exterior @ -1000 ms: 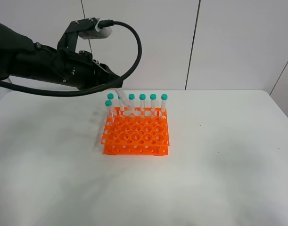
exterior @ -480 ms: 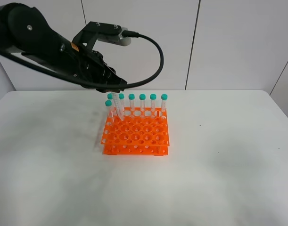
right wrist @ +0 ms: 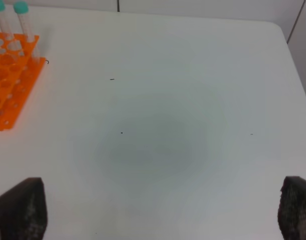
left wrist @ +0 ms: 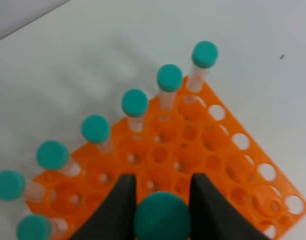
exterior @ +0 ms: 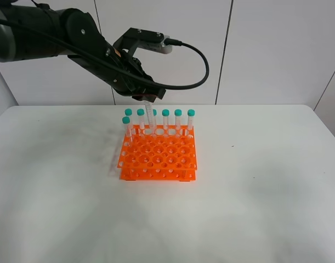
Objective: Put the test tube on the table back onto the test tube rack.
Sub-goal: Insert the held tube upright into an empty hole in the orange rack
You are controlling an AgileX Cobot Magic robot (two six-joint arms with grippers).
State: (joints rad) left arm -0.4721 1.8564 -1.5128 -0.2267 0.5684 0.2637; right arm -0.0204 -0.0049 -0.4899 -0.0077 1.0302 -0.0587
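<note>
My left gripper (exterior: 147, 97) is shut on the teal cap of a clear test tube (exterior: 151, 117). The tube hangs nearly upright over the back row of the orange test tube rack (exterior: 159, 156), its tip near the rack's top tier. In the left wrist view the held tube's cap (left wrist: 162, 218) sits between the two dark fingers (left wrist: 116, 206), above the rack's holes (left wrist: 213, 150). Several other teal-capped tubes (exterior: 178, 120) stand in the back row. My right gripper (right wrist: 158, 205) is open and empty above the white table (exterior: 255, 186). The right arm is out of the exterior view.
The rack's edge with two tubes (right wrist: 10, 75) shows in the right wrist view. The left arm's black cable (exterior: 197, 60) loops above the rack. A grey panelled wall (exterior: 266, 49) stands behind the table.
My left gripper has moved right along the rack's back row with the tube. The tube has swung from tilted to nearly upright.
</note>
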